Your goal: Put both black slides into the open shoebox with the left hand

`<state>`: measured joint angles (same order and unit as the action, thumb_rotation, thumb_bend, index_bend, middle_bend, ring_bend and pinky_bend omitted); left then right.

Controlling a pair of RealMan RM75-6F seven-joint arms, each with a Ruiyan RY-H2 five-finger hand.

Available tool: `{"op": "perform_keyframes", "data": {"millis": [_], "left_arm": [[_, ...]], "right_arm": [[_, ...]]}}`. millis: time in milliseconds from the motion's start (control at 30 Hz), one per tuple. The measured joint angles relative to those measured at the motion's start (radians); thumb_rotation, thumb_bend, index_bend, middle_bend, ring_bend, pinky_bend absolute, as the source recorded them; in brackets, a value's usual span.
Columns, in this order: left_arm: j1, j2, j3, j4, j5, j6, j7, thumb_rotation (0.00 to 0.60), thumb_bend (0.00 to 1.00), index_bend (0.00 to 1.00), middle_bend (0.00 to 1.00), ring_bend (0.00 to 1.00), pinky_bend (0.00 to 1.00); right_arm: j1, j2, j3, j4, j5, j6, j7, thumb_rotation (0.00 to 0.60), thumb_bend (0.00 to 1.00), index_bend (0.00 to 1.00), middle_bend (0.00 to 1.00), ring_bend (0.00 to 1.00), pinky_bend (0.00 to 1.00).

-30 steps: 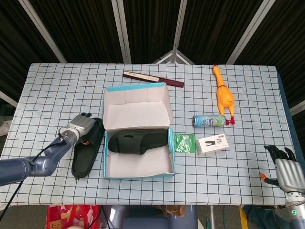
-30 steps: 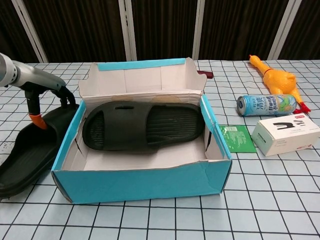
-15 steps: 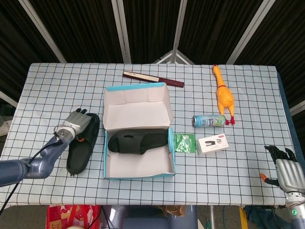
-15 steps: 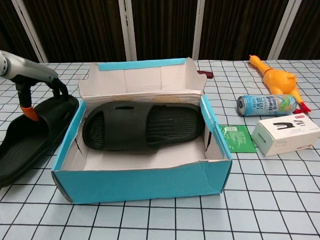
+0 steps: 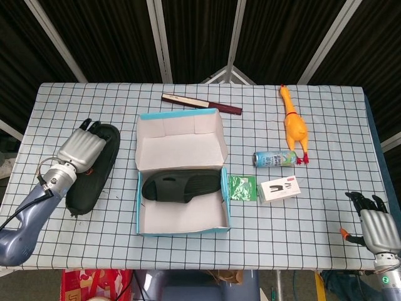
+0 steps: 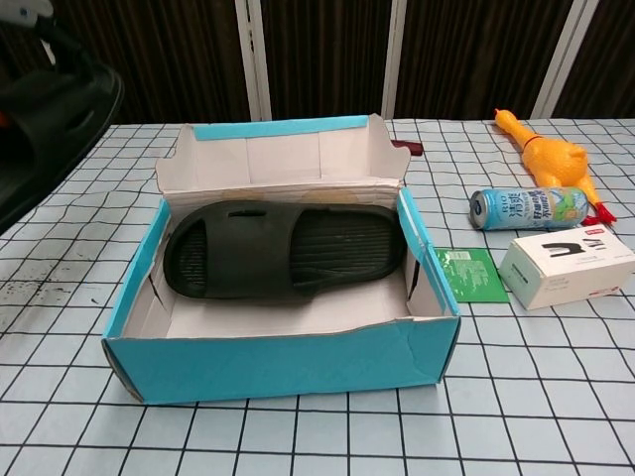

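Second slide (image 5: 93, 164) now lifted left of shoebox (image 5: 182, 229), in left hand (image 5: 80, 149), grip hidden; right hand (image 5: 378, 227) edge-cropped, fingers unclear.

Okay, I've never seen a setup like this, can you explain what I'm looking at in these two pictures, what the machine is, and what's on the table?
This is a two-armed robot with human-like hands, steered by a person. The head view looks down from above; the chest view looks forward from lower down, close to the table.

On the checked tablecloth sits an open blue cardboard shoebox with one black rubber slide already inside. The grey metal left hand holds the second black slide, which looks lifted off the table in the chest view. The right hand waits at the table's near corner, holding nothing.

Also there: a yellow rubber chicken, a drink can lying on its side, a small white carton, a green packet and a dark red flat case.
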<state>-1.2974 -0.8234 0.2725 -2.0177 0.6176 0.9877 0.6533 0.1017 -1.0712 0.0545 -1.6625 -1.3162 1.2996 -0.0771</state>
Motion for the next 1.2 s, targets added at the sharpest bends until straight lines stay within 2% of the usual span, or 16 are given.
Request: {"op": "perform_keyframes", "data": {"millis": [133,300,500,667,867,1200], "left_arm": [[0.005,0.044,-0.025,-0.093,0.14,0.126,0.106,0.6,0.65,0.63,0.54,0.05,0.01],[0.014,0.044,-0.046,-0.166,0.284,0.21,0.307,0.6,0.64,0.62,0.54,0.05,0.01],[0.028,-0.003,-0.063,-0.232,0.433,0.277,0.622,0.6,0.62,0.6,0.54,0.05,0.01],[0.038,-0.088,-0.076,-0.271,0.543,0.288,0.858,0.6,0.62,0.6,0.54,0.05,0.02],[0.058,-0.22,-0.099,-0.296,0.568,0.272,1.012,0.6,0.62,0.59,0.54,0.05,0.02],[0.087,-0.375,-0.114,-0.287,0.467,0.257,1.157,0.6,0.62,0.6,0.55,0.05,0.02]], "right_arm": [[-0.002,0.003,-0.001,0.002,-0.006,0.004,0.013,0.6,0.23,0.18,0.16,0.2,0.08],[-0.003,0.006,-0.001,0.008,-0.01,0.004,0.028,0.6,0.23,0.18,0.16,0.2,0.08],[-0.005,0.009,-0.001,0.012,-0.015,0.007,0.043,0.6,0.23,0.18,0.16,0.2,0.08],[-0.007,0.011,-0.002,0.012,-0.02,0.01,0.049,0.6,0.23,0.18,0.16,0.2,0.08],[-0.009,0.013,-0.001,0.016,-0.022,0.013,0.061,0.6,0.23,0.18,0.16,0.2,0.08],[-0.012,0.016,-0.003,0.017,-0.032,0.02,0.07,0.6,0.23,0.18,0.16,0.2,0.08]]}}
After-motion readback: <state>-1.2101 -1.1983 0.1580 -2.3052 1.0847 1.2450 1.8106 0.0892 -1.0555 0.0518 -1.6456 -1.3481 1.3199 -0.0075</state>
